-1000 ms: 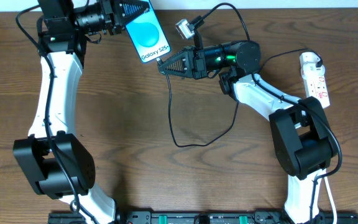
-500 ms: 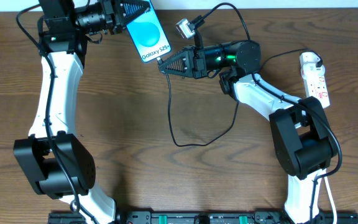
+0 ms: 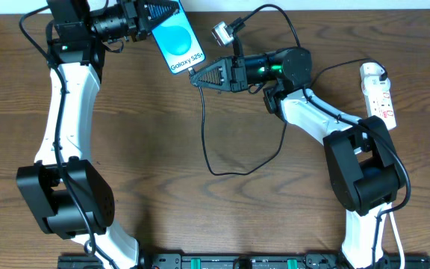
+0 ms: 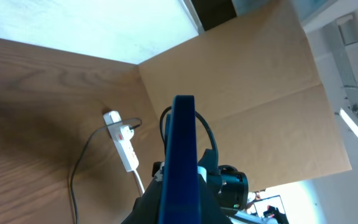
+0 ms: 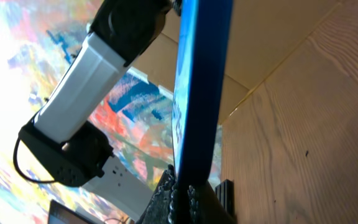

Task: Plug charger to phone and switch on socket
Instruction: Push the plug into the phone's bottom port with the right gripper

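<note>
Gripping the phone by its top, the left claw holds it tilted at upper middle of the overhead view. The right claw is closed on the charger tip at the phone's lower edge. The socket lies on the table, far right.

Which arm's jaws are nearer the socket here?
Right. The right jaws hold the charger by its tip at the phone's lower end, well left of the socket; the left jaws grip the phone's upper end, farther left still.
</note>
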{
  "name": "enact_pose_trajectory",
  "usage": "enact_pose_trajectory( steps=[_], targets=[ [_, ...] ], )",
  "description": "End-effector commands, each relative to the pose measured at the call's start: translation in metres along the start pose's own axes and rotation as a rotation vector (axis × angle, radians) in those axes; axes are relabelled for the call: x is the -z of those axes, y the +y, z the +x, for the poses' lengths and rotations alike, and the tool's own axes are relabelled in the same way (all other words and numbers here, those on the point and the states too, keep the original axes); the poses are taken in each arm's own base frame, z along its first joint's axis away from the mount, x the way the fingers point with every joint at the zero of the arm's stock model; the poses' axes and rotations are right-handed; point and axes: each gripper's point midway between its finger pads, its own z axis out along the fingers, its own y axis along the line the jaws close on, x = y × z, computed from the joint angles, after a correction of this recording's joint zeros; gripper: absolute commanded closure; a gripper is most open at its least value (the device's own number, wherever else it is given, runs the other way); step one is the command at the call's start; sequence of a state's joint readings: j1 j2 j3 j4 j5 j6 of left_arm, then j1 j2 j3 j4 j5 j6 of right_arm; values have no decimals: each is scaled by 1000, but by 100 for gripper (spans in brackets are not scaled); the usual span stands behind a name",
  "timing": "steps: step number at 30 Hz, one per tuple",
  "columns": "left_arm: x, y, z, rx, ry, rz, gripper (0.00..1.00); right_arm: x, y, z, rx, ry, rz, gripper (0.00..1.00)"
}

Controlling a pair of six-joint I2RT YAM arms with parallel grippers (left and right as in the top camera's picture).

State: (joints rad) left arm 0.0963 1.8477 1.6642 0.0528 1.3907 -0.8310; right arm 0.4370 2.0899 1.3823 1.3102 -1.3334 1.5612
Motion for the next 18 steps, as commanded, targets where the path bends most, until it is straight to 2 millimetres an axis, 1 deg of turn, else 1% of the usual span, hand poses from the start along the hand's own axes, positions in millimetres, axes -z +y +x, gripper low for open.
enact_pose_trajectory(
  steps=[1,7,12,18],
  targets=[
    [-2,-15,14,-36,59,48,92,7,-5,-30,-16,-167,11,99],
    [-3,-15,15,-48,63,51,93,7,-5,-32,-22,-174,13,99],
    [-5,-17,20,-70,85,68,92,8,-5,-34,-21,-189,13,99],
    [-6,-17,21,-73,86,69,93,7,-5,-32,-20,-174,13,98]
  ],
)
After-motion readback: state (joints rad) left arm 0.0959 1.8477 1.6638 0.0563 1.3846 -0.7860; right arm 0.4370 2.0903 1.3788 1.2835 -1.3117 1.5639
